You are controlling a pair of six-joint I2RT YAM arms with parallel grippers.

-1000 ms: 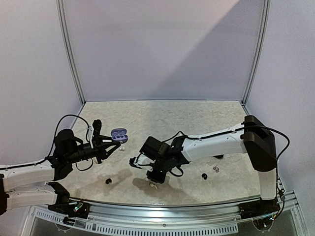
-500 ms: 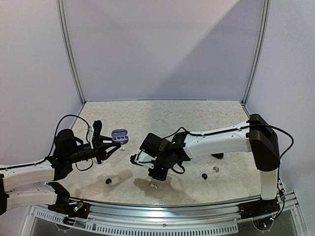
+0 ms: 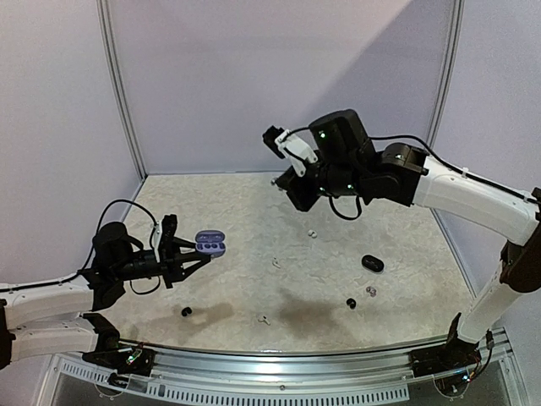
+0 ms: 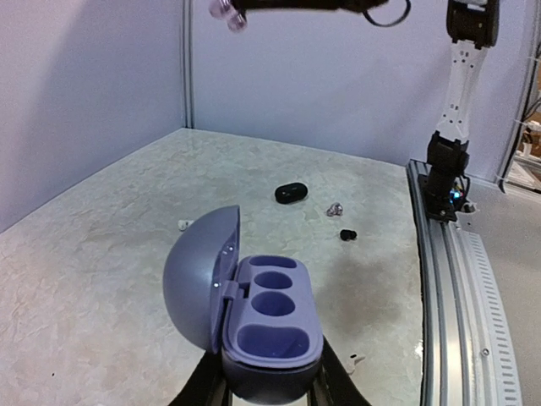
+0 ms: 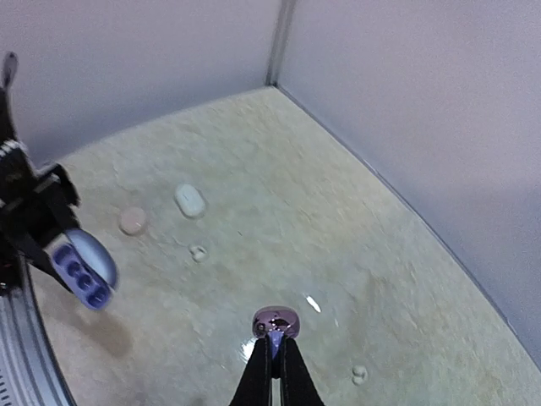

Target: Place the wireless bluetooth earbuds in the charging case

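Marbled beige worktop (image 3: 254,211) | left gripper (image 3: 196,254) held open lavender charging case (image 4: 270,326), wells (image 4: 272,282) empty | right gripper (image 5: 272,348) pinched purplish earbud (image 5: 275,322) aloft

Lilac charging case (image 4: 270,326), lid hinged open to the left, recesses empty, lower centre of the left wrist view. One lilac earbud (image 5: 275,322) aloft, bottom centre of the right wrist view. White earbuds (image 3: 312,234), black earbuds (image 3: 351,303) and a greyish earbud (image 3: 369,292) lie scattered below mid-frame in the top view.

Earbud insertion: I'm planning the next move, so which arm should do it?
Right: the right tool pinches a bud up high; the left tool is busy holding the open case.
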